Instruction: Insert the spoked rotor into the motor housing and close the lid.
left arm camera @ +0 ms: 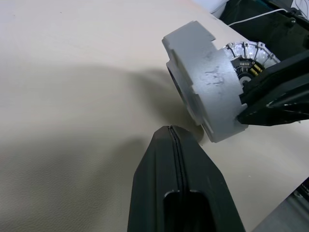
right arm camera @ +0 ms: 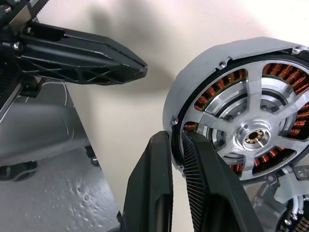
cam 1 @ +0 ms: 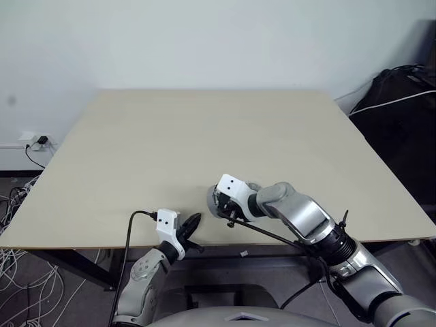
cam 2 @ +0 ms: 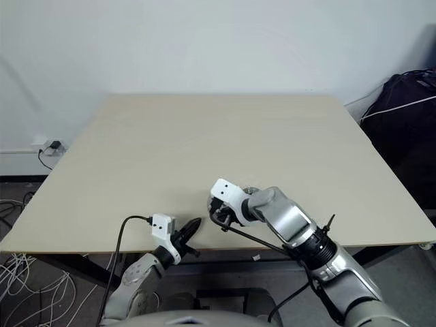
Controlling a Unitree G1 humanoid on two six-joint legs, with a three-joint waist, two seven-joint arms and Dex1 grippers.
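Already inside the motor housing (right arm camera: 227,77), the spoked rotor (right arm camera: 253,137); right end effector (right arm camera: 177,145) clamped on housing rim, left end effector (left arm camera: 172,133) clenched empty.

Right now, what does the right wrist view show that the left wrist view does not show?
Right wrist view alone: the spoked rotor seated over copper windings inside the motor housing, with the right gripper pinching the housing's rim. Left wrist view alone: the housing's plain grey outer side and a black bag past the table edge. Both: the shut left gripper, the housing and the tan table.
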